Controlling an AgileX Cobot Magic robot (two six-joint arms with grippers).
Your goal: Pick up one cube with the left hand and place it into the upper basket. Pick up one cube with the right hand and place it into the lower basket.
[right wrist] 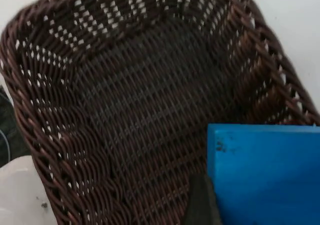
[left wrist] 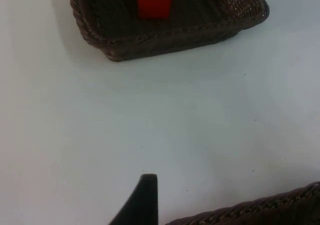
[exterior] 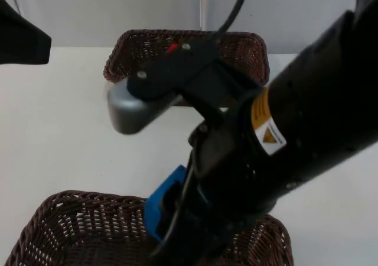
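The blue cube (exterior: 166, 207) hangs in the right gripper (exterior: 177, 219), just over the far rim of the lower basket (exterior: 71, 219), which sits at the near edge of the white table (exterior: 53, 136). The gripper's fingers are clamped on the cube. In the right wrist view the blue cube (right wrist: 262, 175) sits beside a black fingertip (right wrist: 202, 205), and beneath it lies the woven brown floor of the lower basket (right wrist: 140, 110), with nothing else lying in the part that can be seen.

The red cube (left wrist: 154, 1) rests on the floor of the upper basket (left wrist: 170, 35) in the left wrist view. In the top view a small patch of the red cube (exterior: 172, 46) peeks out past the right arm (exterior: 295, 136), inside the upper basket (exterior: 133, 50) that stands at the far side of the table, close to the grey wall (exterior: 106, 9).

The left arm (exterior: 20, 38) waits at the far left, raised off the table. One fingertip (left wrist: 142, 200) of the left gripper hovers over bare table between the two baskets, next to a bit of the lower basket's rim (left wrist: 260, 207); that gripper is open.
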